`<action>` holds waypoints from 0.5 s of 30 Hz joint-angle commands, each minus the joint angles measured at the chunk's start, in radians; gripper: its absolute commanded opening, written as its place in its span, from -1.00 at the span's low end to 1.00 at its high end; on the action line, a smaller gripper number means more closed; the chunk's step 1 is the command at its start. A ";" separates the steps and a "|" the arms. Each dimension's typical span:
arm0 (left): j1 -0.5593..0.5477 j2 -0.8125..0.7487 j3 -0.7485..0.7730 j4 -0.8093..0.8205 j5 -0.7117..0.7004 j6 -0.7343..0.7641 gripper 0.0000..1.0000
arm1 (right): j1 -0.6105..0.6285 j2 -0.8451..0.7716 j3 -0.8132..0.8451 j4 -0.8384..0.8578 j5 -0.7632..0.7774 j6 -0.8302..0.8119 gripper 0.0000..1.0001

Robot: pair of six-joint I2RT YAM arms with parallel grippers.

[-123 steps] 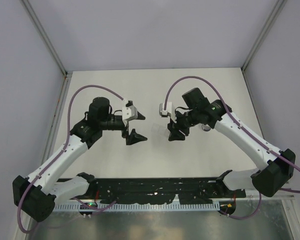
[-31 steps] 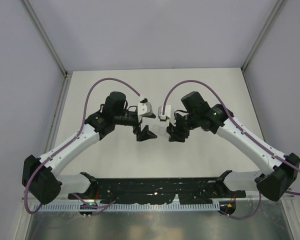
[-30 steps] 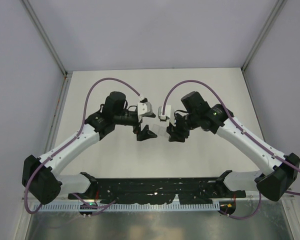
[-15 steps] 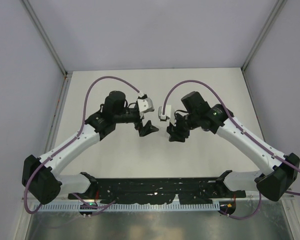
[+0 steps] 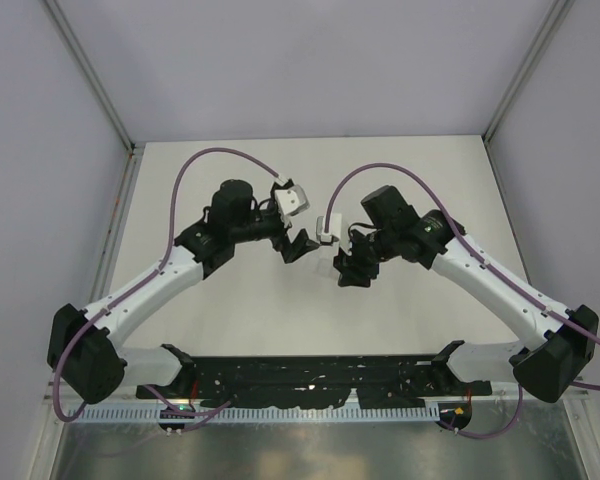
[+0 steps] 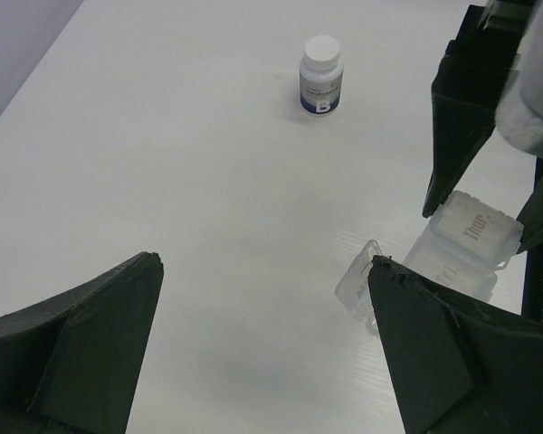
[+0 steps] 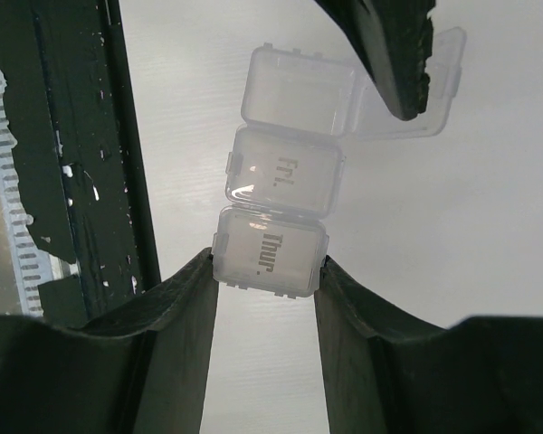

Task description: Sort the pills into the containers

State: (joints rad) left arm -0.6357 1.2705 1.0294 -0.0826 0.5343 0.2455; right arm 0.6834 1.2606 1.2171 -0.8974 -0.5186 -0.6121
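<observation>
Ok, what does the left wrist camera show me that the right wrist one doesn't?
Only left wrist: the white-capped bottle, upright and apart from the clear pill box, and both left fingers spread wide with nothing between them. Only right wrist: the Fri. label and the black rail beside the box. Both: the box itself, the right fingers clamped on its Thur. compartment, and its end lid flipped open.

Bright even overhead light, faint soft shadows, table (image 7: 434,271) washed white
</observation>
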 commanded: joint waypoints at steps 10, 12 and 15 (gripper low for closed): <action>0.001 0.052 0.017 0.061 -0.023 -0.015 0.99 | 0.008 -0.043 0.005 0.026 -0.020 -0.011 -0.88; 0.002 0.058 0.015 0.061 -0.023 -0.017 0.99 | 0.008 -0.043 0.007 0.028 -0.020 -0.011 -0.88; 0.002 0.066 0.017 0.060 -0.022 -0.017 0.99 | 0.008 -0.046 0.004 0.028 -0.015 -0.011 -0.88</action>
State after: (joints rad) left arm -0.6357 1.3239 1.0294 -0.0631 0.5152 0.2382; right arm 0.6853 1.2533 1.2133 -0.8978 -0.5182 -0.6121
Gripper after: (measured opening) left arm 0.995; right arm 0.483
